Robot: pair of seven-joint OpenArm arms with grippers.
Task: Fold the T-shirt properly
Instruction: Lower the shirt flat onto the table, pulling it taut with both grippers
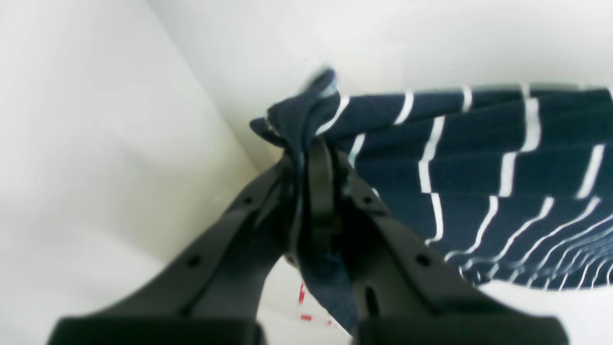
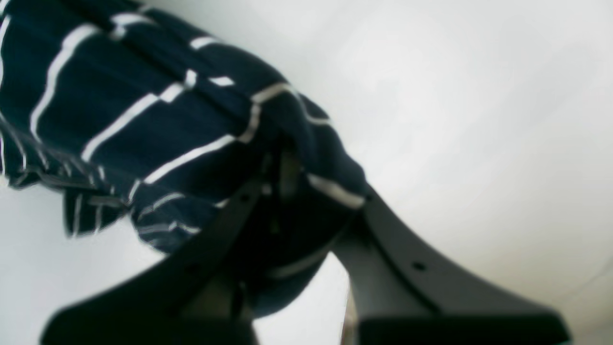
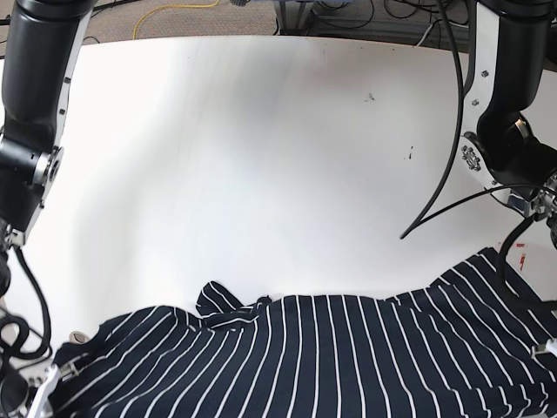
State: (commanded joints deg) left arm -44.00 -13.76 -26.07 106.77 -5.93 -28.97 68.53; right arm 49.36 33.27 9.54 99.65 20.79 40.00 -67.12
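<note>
The soft dark navy T-shirt with thin white stripes (image 3: 331, 348) stretches across the bottom of the base view, from lower left to lower right, on the white worktop (image 3: 261, 157). It appears to be held up and taut along one edge between the two arms, probably so the cloth hangs or drags flat before a fold is laid; a small lump of fabric bunches near the lower middle, left of centre.

In the left wrist view, the left end effector (image 1: 313, 158), black and two-fingered, sits at the frame's centre with its fingers drawn narrow, pinching a gathered corner of the shirt; the striped cloth fans out toward the right edge of that frame. In the right wrist view, the right end effector (image 2: 306, 191) is likewise closed on fabric, a fold draped over its fingers at the centre while the rest spreads to the upper left. Both wrist views are blurred, so exactly which part of the shirt each one grips cannot be told.
</note>
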